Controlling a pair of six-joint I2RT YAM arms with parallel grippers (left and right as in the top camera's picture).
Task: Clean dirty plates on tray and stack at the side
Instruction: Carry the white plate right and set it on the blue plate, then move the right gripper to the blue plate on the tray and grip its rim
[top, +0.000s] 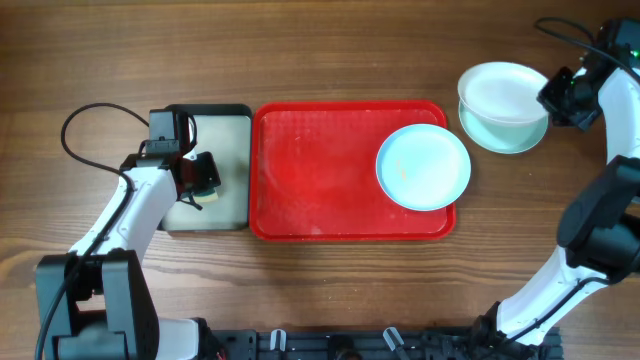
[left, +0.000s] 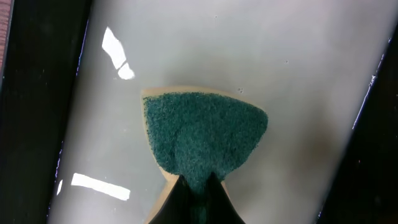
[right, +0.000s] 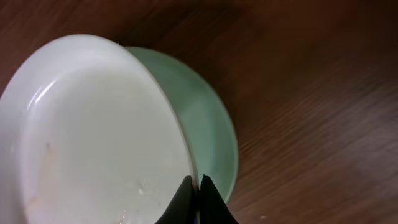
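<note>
— Two arms at a brown wooden table (top: 320, 60) with side-to-side grain; rest of the room out of frame. Starting from the left?

— Far left, over a small grey tray (top: 230, 150) with a black rim: left jaws clamped on a teal sponge (top: 207, 183). A black cable (top: 90, 115) looping just beyond that arm. Then, mid-table, the red tray (top: 320, 170), right up against the grey one; touching or only beside it, hard to tell.

— And the plates?

— One pale blue plate (top: 423, 166) lying flat at the red tray's right end. Further right, off the tray on bare table, a second pale blue plate (top: 512, 141), with a white plate (top: 503, 90) tilted over it. Right jaws pinched together on the white plate's rim.

— Anything extra from the wrist cameras?

— From the left wrist: a tan backing at the sponge's edges and bright glints on the glossy grey floor, neither plain from overhead. From the right wrist: a few faint specks inside the white plate, and the lower plate looking greenish, peeking out at the right. Cannot tell whether the two plates touch. Only overhead gives the whole layout.
</note>
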